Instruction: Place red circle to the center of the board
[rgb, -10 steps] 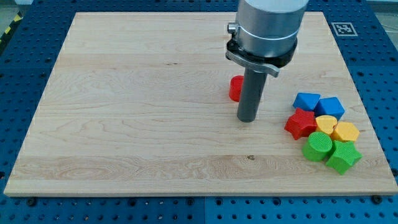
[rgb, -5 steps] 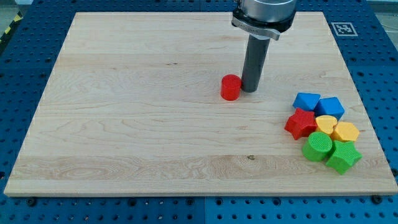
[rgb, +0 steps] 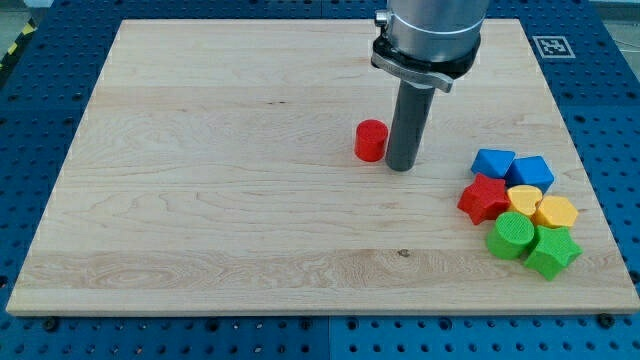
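The red circle (rgb: 371, 141) is a small red cylinder standing on the wooden board (rgb: 220, 180), a little right of the board's middle. My tip (rgb: 402, 166) rests on the board just to the right of the red circle and slightly lower in the view. The rod is close beside the block, with a thin gap or light contact that I cannot tell apart.
A cluster of blocks sits near the board's right edge: two blue blocks (rgb: 511, 166), a red star (rgb: 485, 198), two yellow blocks (rgb: 541, 206), a green circle (rgb: 511, 236) and a green star (rgb: 553, 251). A marker tag (rgb: 551, 45) sits at the top right corner.
The red circle first slid a little left. My tip went up the view, then came back down to the block's lower right side.
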